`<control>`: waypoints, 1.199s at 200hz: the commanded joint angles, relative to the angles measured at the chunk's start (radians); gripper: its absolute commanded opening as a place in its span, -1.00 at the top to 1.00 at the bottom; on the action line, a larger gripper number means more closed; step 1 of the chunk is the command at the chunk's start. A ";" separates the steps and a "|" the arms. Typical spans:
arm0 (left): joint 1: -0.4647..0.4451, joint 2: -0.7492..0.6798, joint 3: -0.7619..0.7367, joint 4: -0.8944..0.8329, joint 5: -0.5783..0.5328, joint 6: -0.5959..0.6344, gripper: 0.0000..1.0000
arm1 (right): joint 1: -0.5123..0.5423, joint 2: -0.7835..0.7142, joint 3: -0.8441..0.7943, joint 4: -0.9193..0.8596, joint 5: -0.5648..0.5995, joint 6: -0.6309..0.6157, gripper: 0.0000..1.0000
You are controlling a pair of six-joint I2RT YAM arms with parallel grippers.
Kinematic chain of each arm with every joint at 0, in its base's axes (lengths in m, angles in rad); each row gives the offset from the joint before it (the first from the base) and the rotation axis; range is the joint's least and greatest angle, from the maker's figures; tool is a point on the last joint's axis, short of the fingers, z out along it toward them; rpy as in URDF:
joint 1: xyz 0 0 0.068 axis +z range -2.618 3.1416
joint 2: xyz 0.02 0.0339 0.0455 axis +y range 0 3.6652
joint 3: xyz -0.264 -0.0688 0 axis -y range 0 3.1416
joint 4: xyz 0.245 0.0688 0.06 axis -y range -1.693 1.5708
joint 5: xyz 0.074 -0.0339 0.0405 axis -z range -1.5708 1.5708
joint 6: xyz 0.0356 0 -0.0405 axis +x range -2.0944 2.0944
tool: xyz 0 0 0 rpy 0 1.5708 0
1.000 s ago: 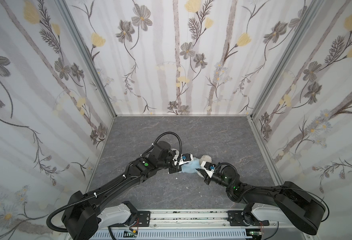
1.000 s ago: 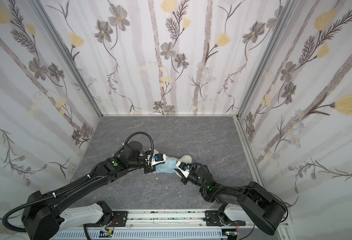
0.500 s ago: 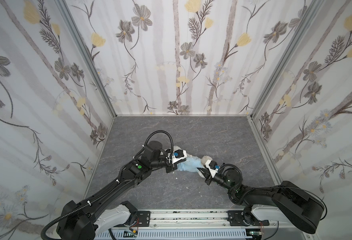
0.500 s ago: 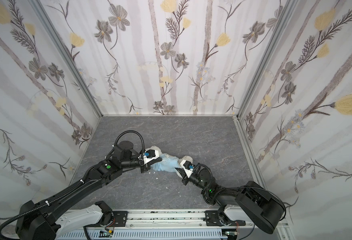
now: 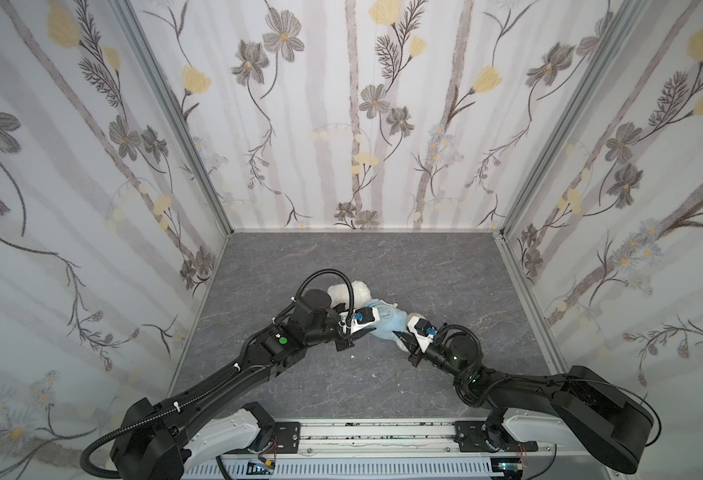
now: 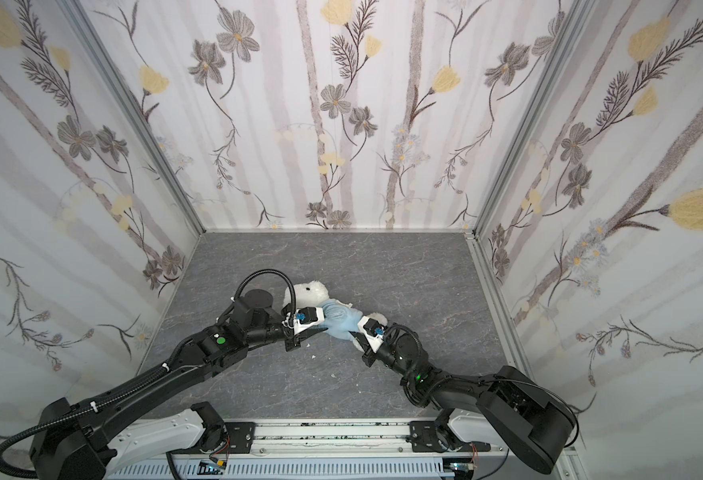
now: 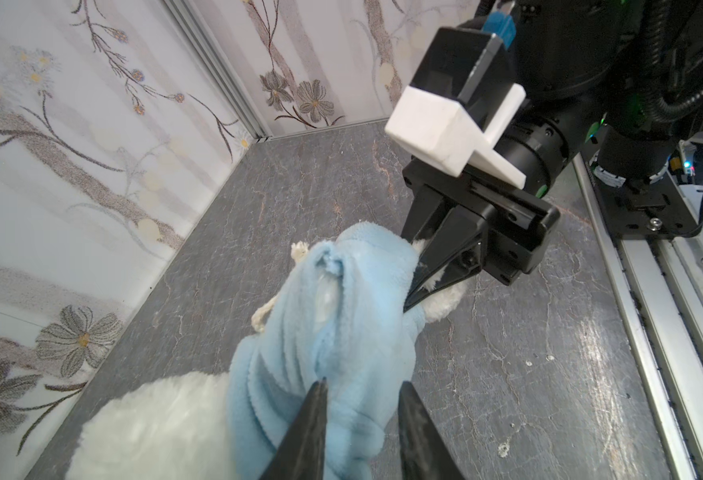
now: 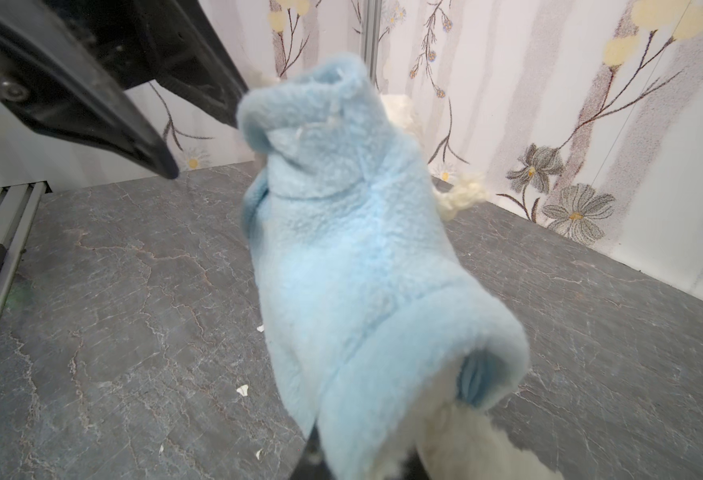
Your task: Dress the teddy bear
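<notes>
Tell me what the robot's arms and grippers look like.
The left arm and right arm are black, each with a white base link. A ribbed black cable hose loops over the left arm, which bears a round green dot. The left gripper and right gripper have two tapered black fingers each; a white camera mount with a blue plug sits behind the right gripper.

The teddy bear [image 7: 154, 419] is fluffy plush, the hoodie [image 7: 341, 324] matt fleece.

Three walls papered white with grey and yellow flowers [image 5: 341, 124] meet at bare aluminium corner posts [image 5: 177, 124] around an evenly lit dark grey marble-patterned floor [image 5: 383, 266], with small white flecks [image 8: 242, 390] towards its front edge, where a silver metal rail [image 5: 383, 430] runs.
</notes>
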State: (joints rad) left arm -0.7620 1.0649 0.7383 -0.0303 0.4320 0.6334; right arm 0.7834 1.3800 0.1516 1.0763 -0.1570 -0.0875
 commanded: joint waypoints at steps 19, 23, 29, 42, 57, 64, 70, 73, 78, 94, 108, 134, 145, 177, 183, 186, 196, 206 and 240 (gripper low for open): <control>-0.018 -0.041 0.013 -0.016 -0.114 0.071 0.30 | 0.006 -0.022 0.011 -0.040 0.011 -0.080 1.00; -0.019 -0.049 0.017 -0.016 -0.113 0.070 0.30 | 0.007 -0.023 0.012 -0.044 0.015 -0.089 1.00; -0.019 -0.059 0.021 -0.017 -0.110 0.068 0.30 | 0.008 -0.025 0.014 -0.053 0.021 -0.100 1.00; -0.018 -0.074 0.035 -0.019 -0.100 0.062 0.32 | 0.013 -0.030 0.020 -0.076 0.024 -0.134 1.00; -0.023 -0.079 0.053 -0.034 -0.091 0.058 0.48 | 0.022 -0.032 0.034 -0.113 0.039 -0.167 1.00; -0.029 -0.075 0.064 -0.046 -0.094 0.060 0.56 | 0.028 -0.033 0.045 -0.131 0.051 -0.183 1.00; -0.036 -0.068 0.074 -0.063 -0.101 0.063 0.64 | 0.030 -0.032 0.050 -0.146 0.061 -0.196 1.00; -0.039 -0.062 0.080 -0.073 -0.106 0.066 0.67 | 0.030 -0.033 0.053 -0.151 0.065 -0.201 1.00; -0.048 -0.051 0.092 -0.090 -0.119 0.071 0.72 | 0.030 -0.033 0.055 -0.159 0.071 -0.210 1.00; -0.071 -0.008 0.127 -0.146 -0.167 0.098 0.83 | 0.068 -0.033 0.066 -0.180 0.091 -0.230 1.00; -0.082 0.028 0.153 -0.181 -0.195 0.121 0.90 | 0.078 -0.033 0.072 -0.190 0.103 -0.240 1.00; -0.087 0.059 0.174 -0.221 -0.213 0.152 0.90 | 0.083 -0.027 0.072 -0.193 0.111 -0.245 1.00; -0.090 0.064 0.179 -0.231 -0.215 0.159 0.90 | 0.086 -0.028 0.073 -0.193 0.113 -0.245 1.00; -0.088 0.062 0.180 -0.244 -0.188 0.167 0.87 | 0.087 -0.018 0.072 -0.193 0.119 -0.247 1.00; -0.089 0.065 0.177 -0.246 -0.190 0.172 0.86 | 0.088 -0.018 0.072 -0.193 0.118 -0.247 1.00; -0.088 0.067 0.175 -0.246 -0.195 0.174 0.85 | 0.088 -0.018 0.072 -0.193 0.118 -0.246 1.00; -0.089 0.076 0.173 -0.247 -0.215 0.184 0.85 | 0.088 -0.019 0.074 -0.193 0.117 -0.248 1.00; -0.088 0.087 0.171 -0.247 -0.230 0.189 0.85 | 0.088 -0.019 0.074 -0.191 0.114 -0.248 1.00; -0.088 0.108 0.171 -0.247 -0.239 0.199 0.83 | 0.089 -0.018 0.078 -0.192 0.113 -0.250 1.00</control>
State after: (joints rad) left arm -0.8501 1.1645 0.9085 -0.2714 0.2100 0.8066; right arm 0.8715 1.3621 0.2188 0.8421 -0.0448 -0.3256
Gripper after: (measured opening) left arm 0.074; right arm 0.092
